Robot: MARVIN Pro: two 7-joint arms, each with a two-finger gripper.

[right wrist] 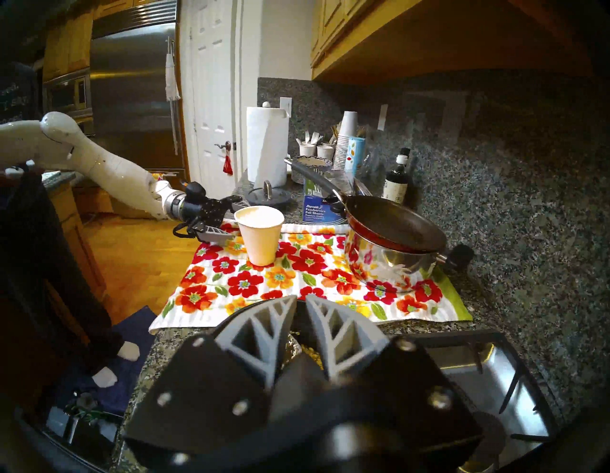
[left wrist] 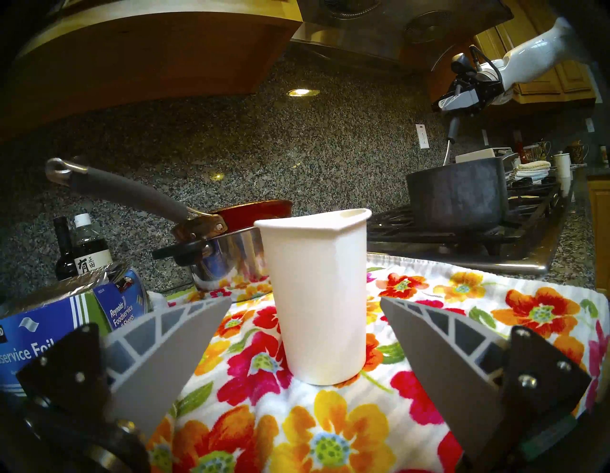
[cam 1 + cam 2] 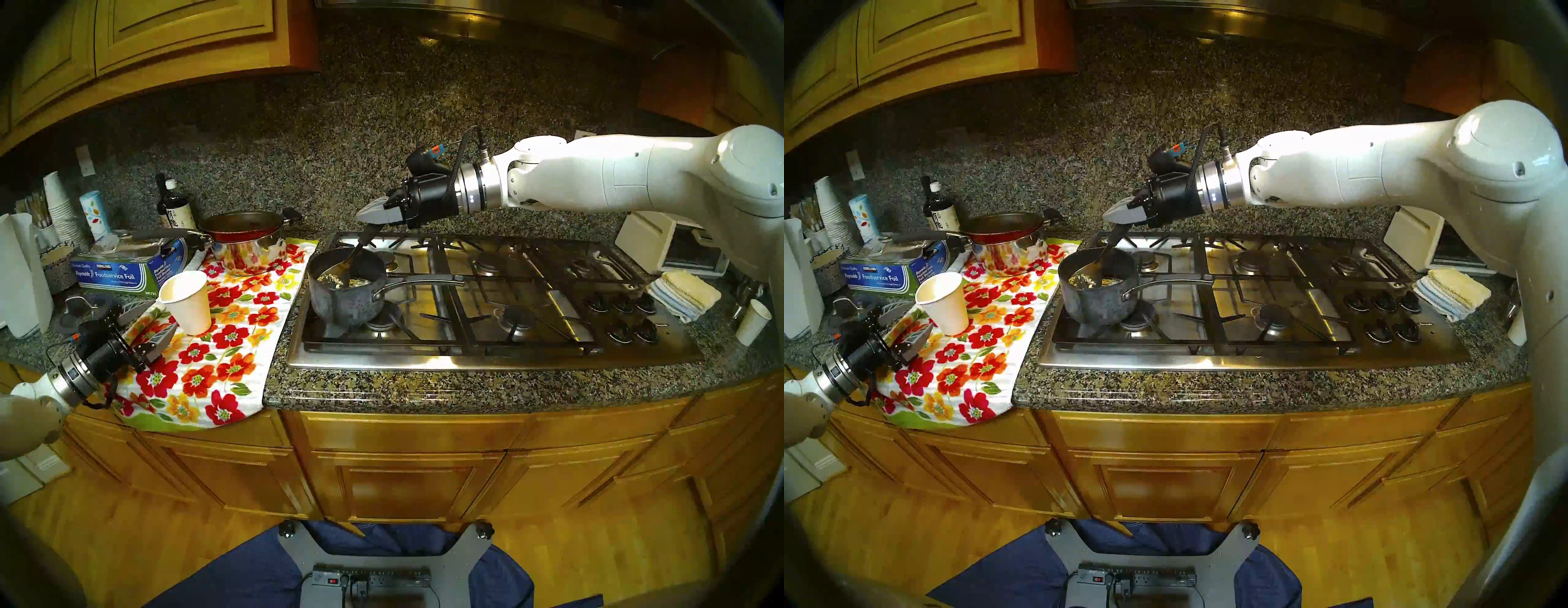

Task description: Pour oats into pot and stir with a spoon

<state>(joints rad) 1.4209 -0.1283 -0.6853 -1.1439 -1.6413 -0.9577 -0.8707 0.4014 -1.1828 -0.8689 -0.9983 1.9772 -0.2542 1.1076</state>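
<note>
The dark grey pot (image 3: 345, 297) (image 3: 1098, 297) (image 2: 458, 195) stands on the cooktop's front left burner, its silver handle pointing right. Pale oats (image 3: 335, 281) (image 3: 1083, 280) (image 1: 310, 350) lie on its bottom. My right gripper (image 3: 365, 214) (image 3: 1113, 214) (image 2: 440, 105) (image 1: 300, 302) hovers above the pot, shut on the spoon's dark handle (image 3: 361, 246) (image 3: 1111, 246) (image 2: 452, 132); the spoon's bowl dips into the oats. My left gripper (image 3: 152, 320) (image 3: 909, 325) (image 2: 305, 300) (image 1: 231, 218) is open, just short of a white paper cup (image 3: 189, 303) (image 3: 943, 303) (image 2: 317, 297) (image 1: 260, 236) that stands upright on the floral towel.
A steel pot topped by a red pan (image 3: 246, 246) sits at the back of the floral towel (image 3: 220, 352). A foil box (image 3: 123, 271), bottles (image 3: 174, 204) and stacked cups crowd the left. Folded cloths (image 3: 683, 293) and another cup (image 3: 753, 320) lie right of the cooktop (image 3: 509, 348).
</note>
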